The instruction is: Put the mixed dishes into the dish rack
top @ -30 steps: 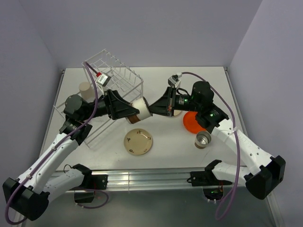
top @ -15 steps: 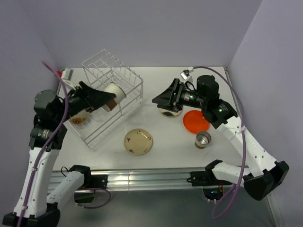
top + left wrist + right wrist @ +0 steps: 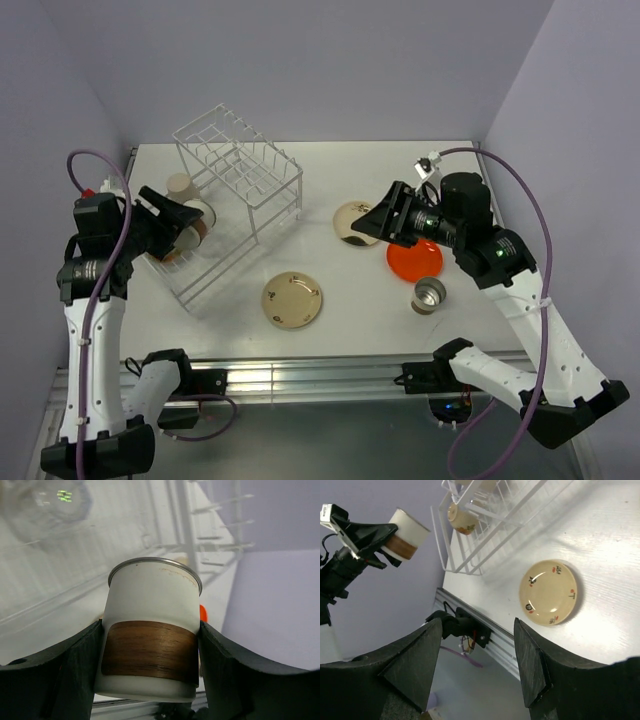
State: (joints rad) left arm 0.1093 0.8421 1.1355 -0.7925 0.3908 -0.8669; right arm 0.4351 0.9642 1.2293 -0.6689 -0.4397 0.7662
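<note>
Closest to the arm bases, a round cream plate with small brown motifs (image 3: 293,299), flat on the white counter (image 3: 340,170). To its right, a short shiny metal cup (image 3: 429,294), upright. Just behind that, a flat orange plate (image 3: 415,260), partly under the right arm.

Further back at mid-counter, a second cream plate with brown motifs (image 3: 349,220), its right edge hidden by the right claw (image 3: 374,224). Right claw released, jaws spread wide, nothing between them, hovering above the counter and pointing left.

On the left side, the left claw (image 3: 188,223) clenched on a white cup with a brown wood-look band and metal rim (image 3: 203,215). Fingers pressed to both sides of the band; cup tilted and held in the air above the low tray part of the white wire dish rack (image 3: 272,192).

In the tray, a small cream dish with reddish motifs (image 3: 460,517) and a blurred clear glass (image 3: 45,505).

Tall slotted box section behind and to the right. At the far left, a tall beige cup (image 3: 180,187), upside down in the rack's tray.
</note>
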